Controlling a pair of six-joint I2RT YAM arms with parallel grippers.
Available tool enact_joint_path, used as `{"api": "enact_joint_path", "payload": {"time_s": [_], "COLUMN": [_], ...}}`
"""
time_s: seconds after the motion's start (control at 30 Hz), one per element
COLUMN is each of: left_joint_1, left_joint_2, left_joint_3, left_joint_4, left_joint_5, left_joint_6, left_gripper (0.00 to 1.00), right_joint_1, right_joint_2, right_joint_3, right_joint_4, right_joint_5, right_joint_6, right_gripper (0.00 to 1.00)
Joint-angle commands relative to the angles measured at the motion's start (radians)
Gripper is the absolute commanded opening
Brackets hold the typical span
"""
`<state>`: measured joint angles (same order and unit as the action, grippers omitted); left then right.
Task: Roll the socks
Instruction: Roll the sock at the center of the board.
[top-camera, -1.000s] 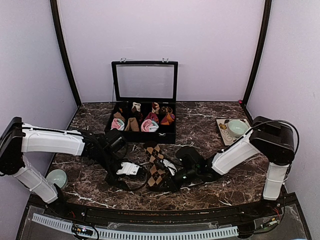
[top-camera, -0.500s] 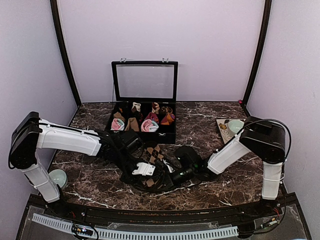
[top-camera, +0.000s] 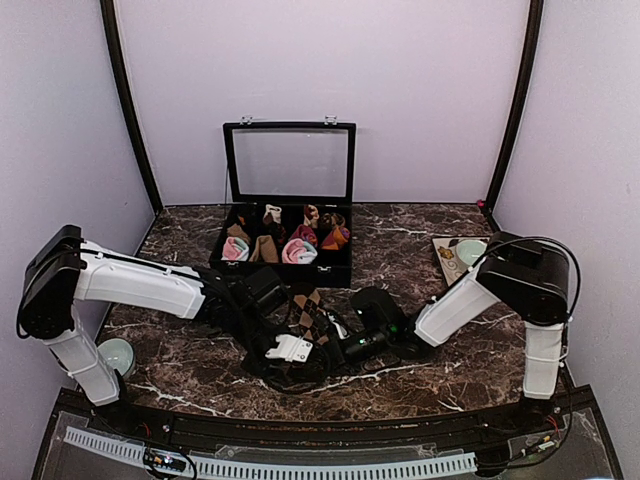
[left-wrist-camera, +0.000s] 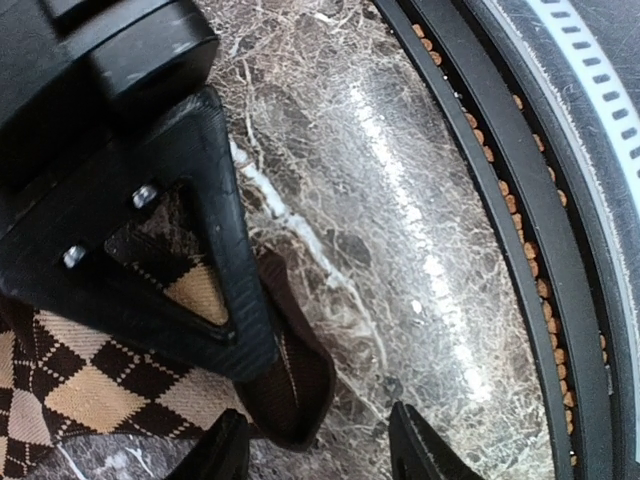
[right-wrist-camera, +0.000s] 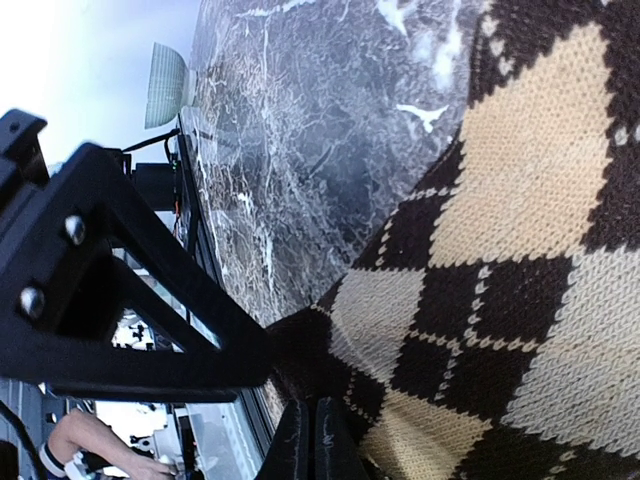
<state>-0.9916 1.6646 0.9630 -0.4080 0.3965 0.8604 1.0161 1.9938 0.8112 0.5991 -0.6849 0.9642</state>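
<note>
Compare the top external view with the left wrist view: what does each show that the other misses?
Only the top external view shows the open black box holding sock rolls, the whole right arm and a pale bowl beside it. Only the left wrist view shows the sock's dark cuff edge up close, by the open left gripper. Both show the brown diamond sock and the marble table.

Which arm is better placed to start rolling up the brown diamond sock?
Right. The right gripper is shut on the brown diamond sock at its dark cuff, so it can likely fold that end over. The left gripper is open beside the cuff, gripping nothing.
</note>
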Motion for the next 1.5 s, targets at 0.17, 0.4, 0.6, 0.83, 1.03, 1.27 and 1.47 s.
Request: {"api": "enact_joint_path", "payload": {"time_s": [0.17,0.4,0.6,0.83,1.03,1.27,1.47], "left_joint_1": [-0.026,-0.028,-0.028,-0.028,-0.028,-0.03,-0.035], "left_joint_2": [0.038,0.009,-0.006,0.031,0.037,0.051,0.058], "left_joint_3": [-0.014,-0.049,-0.073,-0.025,-0.022,0.003,0.019], "left_joint_4": [0.063,0.03,0.034,0.107,0.1,0.073,0.059], "left_joint_5": [-0.096,-0.084,-0.068,-0.126,-0.127,-0.079,-0.066], "left_joint_6": [0.035,0.038,0.028,-0.028,-0.023,-0.036,-0.064], "left_gripper": [0.49,0.51,0.58,0.51,0.5,0.47,0.4], "right_joint_1": [-0.008,-0.011,-0.012,-0.012,-0.013,-0.011,-0.011], "right_joint_2": [0.029,0.038,0.05,0.053,0.053,0.057,0.055], "right_joint_3": [-0.022,-0.052,-0.058,-0.047,-0.042,-0.047,-0.049], "right_joint_4": [0.13,0.154,0.175,0.185,0.183,0.209,0.211], "right_joint_5": [-0.018,-0.021,-0.026,-0.028,-0.04,-0.041,-0.037], "right_joint_6": [0.067,0.07,0.074,0.083,0.079,0.09,0.086], "right_gripper": [0.0,0.0,0.0,0.0,0.0,0.0,0.0]}}
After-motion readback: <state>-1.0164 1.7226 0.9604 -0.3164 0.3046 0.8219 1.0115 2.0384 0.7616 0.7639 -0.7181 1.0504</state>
